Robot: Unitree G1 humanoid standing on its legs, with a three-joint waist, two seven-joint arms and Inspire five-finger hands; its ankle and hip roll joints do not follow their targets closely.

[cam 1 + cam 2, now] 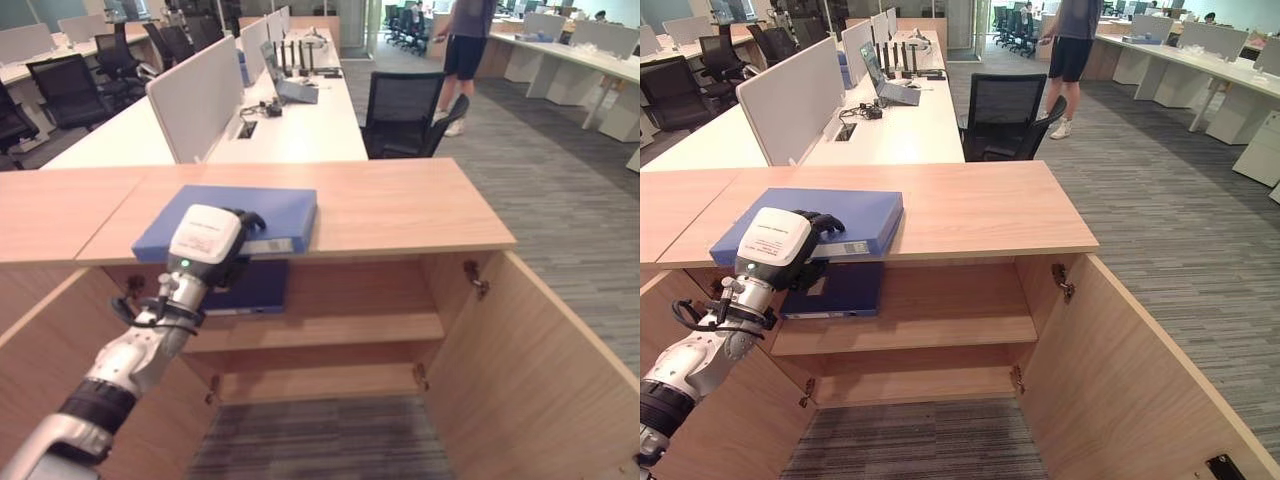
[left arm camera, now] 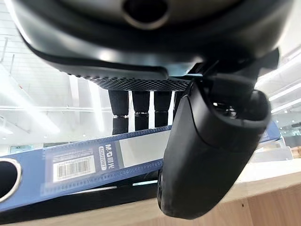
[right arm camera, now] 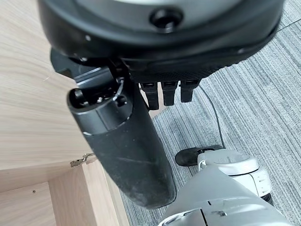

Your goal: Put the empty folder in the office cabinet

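the blue folder (image 1: 232,216) lies flat on the wooden worktop (image 1: 400,205) of the cabinet (image 1: 330,300), at its front edge towards the robot's left, with its labelled spine facing the robot and slightly overhanging the edge. the left hand (image 1: 205,240) is at the folder's near edge: in the left wrist view its fingers (image 2: 134,106) reach over the top of the folder while the thumb (image 2: 207,155) sits below the spine at the worktop's edge, so the hand is closing on the folder, which rests on the worktop.

below, both cabinet doors stand open. the right door (image 1: 540,370) swings out towards the robot's right. inside, a second, darker blue folder (image 1: 250,288) lies on the upper shelf (image 1: 340,330), just under the worktop and behind the left hand.

the right hand (image 3: 127,141) shows in its own wrist view beside a wooden door panel, above the grey carpet (image 3: 254,94); its fingers are spread open and hold nothing.

beyond the cabinet stand white desks with dividers, a black chair (image 1: 405,115), and a person (image 1: 465,55) standing farther back.
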